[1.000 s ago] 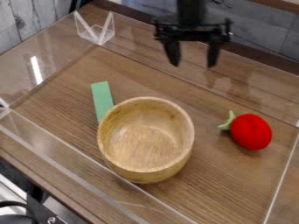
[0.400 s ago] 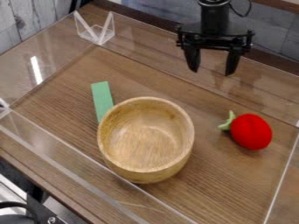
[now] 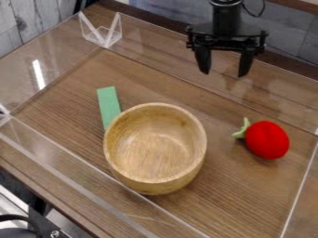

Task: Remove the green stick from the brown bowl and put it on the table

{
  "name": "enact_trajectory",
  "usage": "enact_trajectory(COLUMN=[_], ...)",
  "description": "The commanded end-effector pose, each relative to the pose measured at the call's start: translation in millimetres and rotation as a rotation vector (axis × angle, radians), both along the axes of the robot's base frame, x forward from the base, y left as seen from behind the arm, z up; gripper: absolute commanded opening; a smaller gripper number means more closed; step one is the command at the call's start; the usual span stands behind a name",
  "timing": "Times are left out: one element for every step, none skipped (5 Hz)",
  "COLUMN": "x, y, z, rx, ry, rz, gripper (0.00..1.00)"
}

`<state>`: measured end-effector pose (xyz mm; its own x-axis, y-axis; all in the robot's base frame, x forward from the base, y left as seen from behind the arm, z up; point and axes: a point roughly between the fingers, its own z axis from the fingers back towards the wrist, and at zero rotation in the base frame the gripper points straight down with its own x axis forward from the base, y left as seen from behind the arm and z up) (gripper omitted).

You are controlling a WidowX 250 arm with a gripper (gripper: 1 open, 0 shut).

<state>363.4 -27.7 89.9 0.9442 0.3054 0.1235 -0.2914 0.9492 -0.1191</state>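
Note:
The green stick (image 3: 108,104) lies flat on the table (image 3: 162,79), just outside the upper-left rim of the brown bowl (image 3: 155,146). The bowl's inside shows only bare wood. My gripper (image 3: 225,65) hangs above the far right part of the table, well behind the bowl and away from the stick. Its two black fingers (image 3: 204,61) point down and stand apart with nothing between them.
A red strawberry (image 3: 266,139) with a green leaf lies to the right of the bowl. Clear acrylic walls (image 3: 50,65) ring the tabletop, with a folded clear piece (image 3: 99,31) at the back left corner.
The gripper moved to the right along the back of the table during the first half second, then stayed nearly still. The stick, bowl and strawberry have not moved.

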Motion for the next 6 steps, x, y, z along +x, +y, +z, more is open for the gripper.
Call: enact_trajectory(x=[13.9, 13.1, 11.6, 9.8, 8.9, 8.2], y=[5.9, 4.0, 1.6, -1.0, -2.3, -2.9], z=[20.3, 18.6, 17.0, 15.3, 13.7, 12.4], rx=[0.009, 0.014, 0.017, 0.02, 0.024, 0.026], ry=[-0.069, -0.065, -0.06, -0.053, -0.049, -0.046], rz=[0.013, 0.007, 0.002, -0.004, -0.007, -0.008], gripper=[1.0, 1.0, 1.0, 1.0, 1.0, 1.0])
